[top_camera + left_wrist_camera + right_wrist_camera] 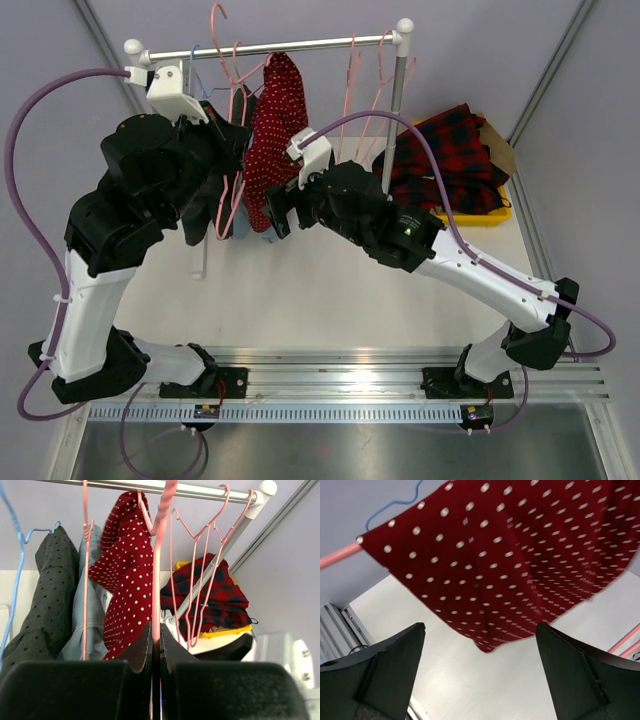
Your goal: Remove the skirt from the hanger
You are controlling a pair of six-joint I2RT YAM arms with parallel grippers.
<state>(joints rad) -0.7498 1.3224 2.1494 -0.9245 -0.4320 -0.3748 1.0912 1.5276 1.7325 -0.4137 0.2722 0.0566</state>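
The left tool (156,630) is clenched: its two black fingers (142,647) are pressed together on a thin pink hanger wire (157,580) that runs straight up between them. That wire passes in front of the skirt (127,580); whether it belongs to the skirt's own hanger cannot be told.

The right tool (480,630) is released, jaws spread as wide as they go. Its fingers (395,665) stand well apart on either side of the skirt's lower hem and touch nothing. The cloth hangs above the gap, at 12 o'clock from the tool.

The skirt (275,130), dark red with white dots, hangs on the rail (300,44) near its middle, at 12 o'clock on the desk (300,300). From above, the right tool (278,212) sits at 3 o'clock from the skirt's hem, and the left arm crowds in at 9 o'clock.

Counted, three garments hang on the rail: the skirt, a pale blue garment (92,615) just beside it at 9 o'clock, and a black dotted garment (45,595) further that way. Four pink hangers show. Two of them hang empty (200,580) at 3 o'clock from the skirt. Blue hanger wire (15,565) shows at the far left, one hanger or two cannot be told. One yellow bin (490,218) holds a red and black plaid garment (450,160) at 2 o'clock on the desk.
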